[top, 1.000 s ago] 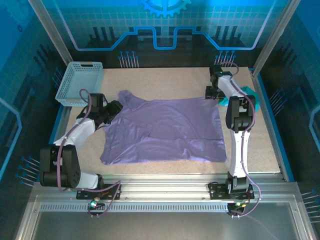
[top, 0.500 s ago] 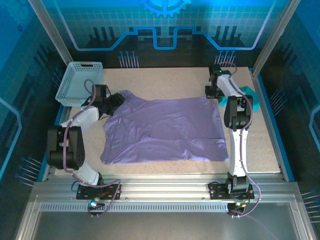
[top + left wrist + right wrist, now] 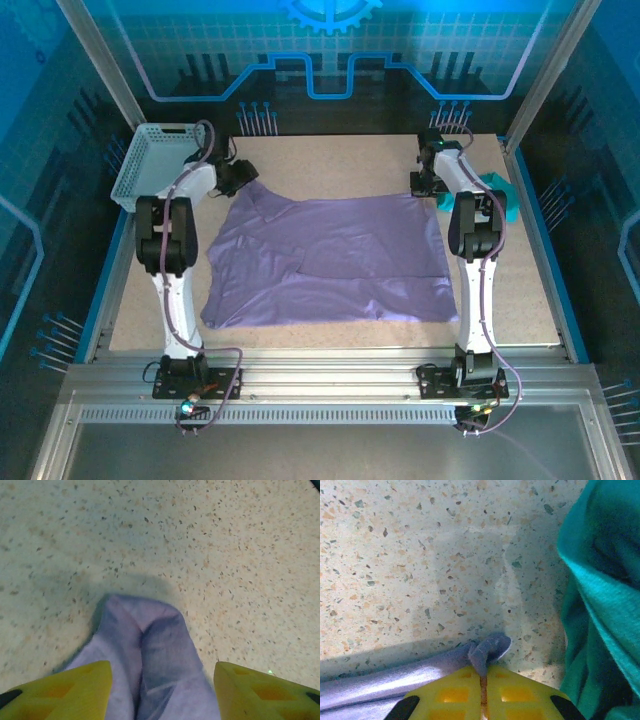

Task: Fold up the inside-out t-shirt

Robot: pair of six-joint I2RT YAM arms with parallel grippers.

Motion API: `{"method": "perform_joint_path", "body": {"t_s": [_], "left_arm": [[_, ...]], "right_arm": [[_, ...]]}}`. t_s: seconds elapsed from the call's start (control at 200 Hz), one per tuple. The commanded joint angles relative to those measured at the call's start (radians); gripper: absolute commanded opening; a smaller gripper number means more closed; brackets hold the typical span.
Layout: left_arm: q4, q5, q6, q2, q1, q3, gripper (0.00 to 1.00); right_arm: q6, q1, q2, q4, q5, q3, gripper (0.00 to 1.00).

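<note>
**Item:** plain lavender-purple, short-sleeved inside-out t-shirt (image 3: 330, 258) of thin soft fabric.

**Location:** it lies spread across the middle of the speckled beige desk (image 3: 340, 165). It is mostly flat with shallow wrinkles. One far corner reaches toward each arm.

**Left claw** (image 3: 238, 178): sits at the shirt's far left corner, just beside a pale, lattice-walled plastic basket (image 3: 155, 165) that stands at the desk's far left. In the left wrist view its yellow fingers (image 3: 65, 690) stand spread. A rounded lobe of the lavender cloth lies on the desk between them, and the jaws are not closed on it.

**Right claw** (image 3: 425, 183): sits at the shirt's far right corner. In the right wrist view its yellow fingers (image 3: 445, 695) are pressed together, pinching a small curled fold of the shirt's edge. The rest of that edge trails off to the left along the desk.

**Other article:** crumpled teal-green garment (image 3: 500, 195) at the desk's right edge. It is just beside the right claw, with a strip of bare desk between it and the pinched fold.
</note>
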State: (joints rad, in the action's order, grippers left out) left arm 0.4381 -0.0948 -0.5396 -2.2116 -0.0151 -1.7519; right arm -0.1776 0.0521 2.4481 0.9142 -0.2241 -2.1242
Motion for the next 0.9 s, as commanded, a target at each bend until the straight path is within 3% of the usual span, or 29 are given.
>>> {"method": "perform_joint_path", "body": {"t_s": [0.0, 0.38, 0.895], "left_arm": [[0.124, 0.012, 0.058, -0.052, 0.018, -0.082, 0.53], [0.159, -0.003, 0.059, -0.127, 0.03, -0.156, 0.49], [0.177, -0.023, 0.053, -0.184, 0.03, -0.218, 0.24]], "right_arm": [[0.016, 0.003, -0.032, 0.005, 0.011, 0.016, 0.09], [0.017, 0.002, -0.027, -0.011, 0.034, 0.024, 0.08], [0.027, -0.004, -0.026, -0.018, 0.042, 0.026, 0.07]]}}
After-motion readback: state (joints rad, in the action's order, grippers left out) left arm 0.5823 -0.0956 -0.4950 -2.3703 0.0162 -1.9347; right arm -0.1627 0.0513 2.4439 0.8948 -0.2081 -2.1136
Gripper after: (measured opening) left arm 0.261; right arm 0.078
